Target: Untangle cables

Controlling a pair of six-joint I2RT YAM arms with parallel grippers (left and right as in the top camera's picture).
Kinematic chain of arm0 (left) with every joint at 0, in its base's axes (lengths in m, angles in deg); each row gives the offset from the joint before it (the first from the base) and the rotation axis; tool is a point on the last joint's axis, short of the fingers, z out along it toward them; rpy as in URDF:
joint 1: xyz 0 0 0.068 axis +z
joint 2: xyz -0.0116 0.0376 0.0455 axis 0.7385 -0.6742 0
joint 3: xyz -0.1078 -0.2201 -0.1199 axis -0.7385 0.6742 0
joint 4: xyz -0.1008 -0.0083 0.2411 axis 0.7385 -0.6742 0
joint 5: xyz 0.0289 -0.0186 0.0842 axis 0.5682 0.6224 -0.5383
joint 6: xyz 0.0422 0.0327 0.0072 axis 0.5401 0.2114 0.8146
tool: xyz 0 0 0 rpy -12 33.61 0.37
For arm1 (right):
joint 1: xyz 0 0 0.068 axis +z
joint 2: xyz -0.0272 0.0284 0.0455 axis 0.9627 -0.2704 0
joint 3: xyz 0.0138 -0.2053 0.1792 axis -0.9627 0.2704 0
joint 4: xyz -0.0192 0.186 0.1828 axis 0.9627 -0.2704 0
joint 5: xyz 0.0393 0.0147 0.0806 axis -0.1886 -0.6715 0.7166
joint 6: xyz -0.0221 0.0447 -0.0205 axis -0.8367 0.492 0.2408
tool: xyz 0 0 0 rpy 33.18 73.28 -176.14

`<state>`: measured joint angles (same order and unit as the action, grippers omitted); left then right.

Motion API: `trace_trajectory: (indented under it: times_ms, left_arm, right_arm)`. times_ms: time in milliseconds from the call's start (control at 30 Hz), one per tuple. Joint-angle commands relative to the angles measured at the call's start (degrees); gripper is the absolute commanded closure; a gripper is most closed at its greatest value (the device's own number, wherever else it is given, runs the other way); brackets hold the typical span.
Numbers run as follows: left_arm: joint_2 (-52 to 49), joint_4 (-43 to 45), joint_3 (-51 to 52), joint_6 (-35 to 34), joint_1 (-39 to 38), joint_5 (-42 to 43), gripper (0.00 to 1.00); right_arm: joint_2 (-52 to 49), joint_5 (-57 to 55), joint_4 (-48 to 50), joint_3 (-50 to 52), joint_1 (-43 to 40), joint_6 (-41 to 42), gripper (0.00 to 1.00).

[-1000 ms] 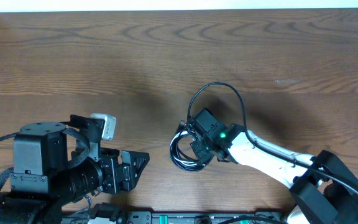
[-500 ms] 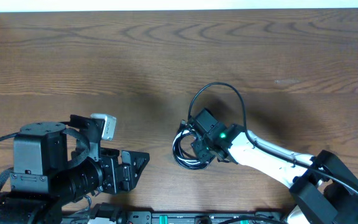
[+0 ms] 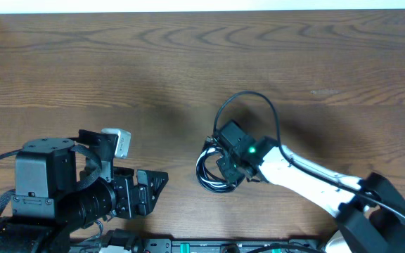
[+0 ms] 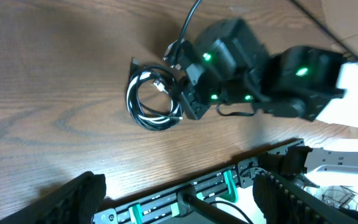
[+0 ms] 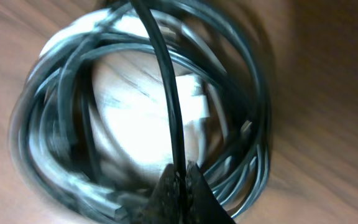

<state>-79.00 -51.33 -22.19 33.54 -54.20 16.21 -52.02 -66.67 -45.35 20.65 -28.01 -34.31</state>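
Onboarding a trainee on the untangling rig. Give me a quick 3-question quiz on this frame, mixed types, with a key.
1. True or false: the left claw is holding the cable coil.
2. Pick one. The right claw is:
A) open, well clear of the coil
B) shut on a black strand of the coil
C) out of every view
3. Short answer: besides black, which cord colour shows in the coil in the left wrist view?

Key: 1 false, it stands open and apart from the coil; 2 B; 3 white.
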Motion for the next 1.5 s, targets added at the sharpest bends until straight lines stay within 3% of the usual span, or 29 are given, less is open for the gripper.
trace_trajectory:
  times_ms: [0,200,367,433,567,633,700,767,967,1033,1167,1200,1333,1467]
  left_arm:
    - [0.0,-0.4,-0.4,1.0,-0.2,-0.9,0.18]
    - [0.0,-0.4,-0.4,1.0,-0.2,-1.4,0.18]
    - [0.0,-0.4,-0.4,1.0,-0.2,-2.2,0.19]
    - [0.0,-0.4,-0.2,1.3,-0.2,-2.2,0.25]
    - [0.0,-0.6,0.5,1.7,-0.2,-2.2,0.26]
    - [0.0,-1.0,1.0,2.0,-0.2,-2.2,0.25]
    - [0.0,-1.3,1.1,3.1,-0.2,-2.2,0.26]
    - [0.0,-1.2,1.1,3.1,-0.2,-2.2,0.25]
    - [0.0,-0.8,1.1,3.1,-0.2,-2.2,0.25]
    - [0.0,-0.8,1.1,3.2,-0.2,-2.2,0.25]
    - [0.0,-0.8,1.1,5.1,-0.2,-2.2,0.25]
    - [0.0,-0.8,1.1,6.4,-0.2,-2.4,0.25]
    - [0.0,-0.3,1.8,6.5,-0.2,-9.4,0.37]
    - [0.0,1.2,4.6,6.5,-0.2,-11.2,0.39]
  right_arm:
    - [7.8,-3.1,-3.5,-9.9,-0.9,-2.3,0.99]
    - [15.2,-7.0,-8.9,-20.2,-1.0,-5.4,0.99]
    - [20.2,-7.2,-9.3,-22.3,-1.0,-5.6,0.99]
    - [21.5,-8.6,-9.7,-22.3,-1.0,-5.5,0.99]
    - [22.3,-20.3,-12.3,-22.3,-1.0,-4.4,0.99]
    - [22.5,-31.2,-15.3,-22.3,-1.0,0.0,0.99]
    - [22.6,-34.6,-17.2,-22.3,-1.0,1.7,0.99]
    - [22.5,-31.6,-17.9,-22.3,-1.0,1.8,0.99]
    - [21.9,-6.3,-19.9,-21.9,-0.7,2.3,0.99]
    - [21.3,-6.0,-23.1,-21.7,-0.3,7.7,0.99]
    - [20.5,-18.2,-35.0,-21.5,-0.1,22.6,0.99]
    - [20.3,-22.8,-38.8,-21.5,-0.2,27.3,0.91]
    - [20.3,-35.9,-48.8,-21.5,-0.2,39.3,0.38]
    - [20.3,-42.1,-54.0,-21.5,-0.2,49.9,0.01]
